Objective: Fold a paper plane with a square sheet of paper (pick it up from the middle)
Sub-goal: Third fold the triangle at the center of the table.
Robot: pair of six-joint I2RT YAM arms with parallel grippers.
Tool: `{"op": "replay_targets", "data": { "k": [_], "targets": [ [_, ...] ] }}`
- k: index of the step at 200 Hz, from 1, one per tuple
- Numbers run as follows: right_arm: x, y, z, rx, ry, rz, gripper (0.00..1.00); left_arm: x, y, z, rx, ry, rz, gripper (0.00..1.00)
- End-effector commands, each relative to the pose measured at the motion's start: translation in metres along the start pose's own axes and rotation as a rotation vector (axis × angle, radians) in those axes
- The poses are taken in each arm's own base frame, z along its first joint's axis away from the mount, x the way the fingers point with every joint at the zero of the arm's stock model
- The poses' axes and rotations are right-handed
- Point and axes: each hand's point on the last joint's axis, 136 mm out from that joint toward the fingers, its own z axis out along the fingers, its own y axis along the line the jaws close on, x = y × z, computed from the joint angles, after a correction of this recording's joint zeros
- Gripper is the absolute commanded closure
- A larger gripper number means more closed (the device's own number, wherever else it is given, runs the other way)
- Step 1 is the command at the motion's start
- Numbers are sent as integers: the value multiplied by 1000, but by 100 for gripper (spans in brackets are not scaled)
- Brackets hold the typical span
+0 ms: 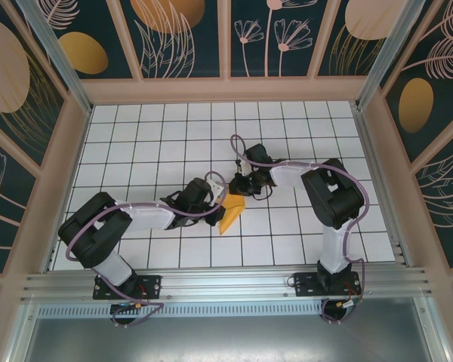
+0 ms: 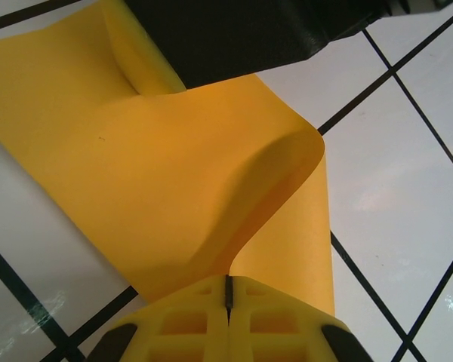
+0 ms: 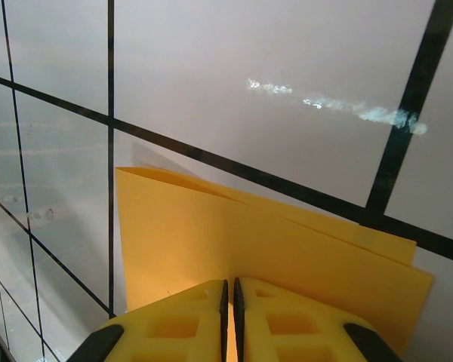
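Thin bright-orange sheet of paper [image 1: 232, 214], partly folded, is held over the white gridded table [image 1: 136, 136] by left gripper [image 2: 228, 285], clamped on it, with right gripper part open at the sheet; edges are best aligned before any crease is pressed.

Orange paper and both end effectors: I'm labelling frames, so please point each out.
orange paper [image 1: 231, 215], top view, middle of the folded sheet.
left end effector [image 2: 228, 283], left wrist view, seam between its fingertips.
right end effector [image 3: 229, 286], right wrist view, seam between its fingertips.
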Motion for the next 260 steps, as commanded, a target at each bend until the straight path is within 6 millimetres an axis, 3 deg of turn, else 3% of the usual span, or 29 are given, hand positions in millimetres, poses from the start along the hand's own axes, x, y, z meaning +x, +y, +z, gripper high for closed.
{"op": "replay_targets", "data": {
  "k": [1, 109, 165, 240, 260],
  "targets": [
    [13, -12, 8, 27, 49, 40, 85, 1, 7, 4, -19, -7, -1, 95],
    [16, -15, 7, 30, 55, 47, 84, -4, 8, 7, -30, -10, 20, 93],
    [14, -13, 6, 20, 48, 50, 84, 5, 10, 12, -20, 18, 11, 92],
    [-6, 7, -30, 0, -78, 51, 78, 6, 8, 11, -12, 17, 15, 92],
    [-10, 1, -35, -17, -83, 69, 79, 4, 7, 9, -7, 13, 20, 92]
  ]
}}
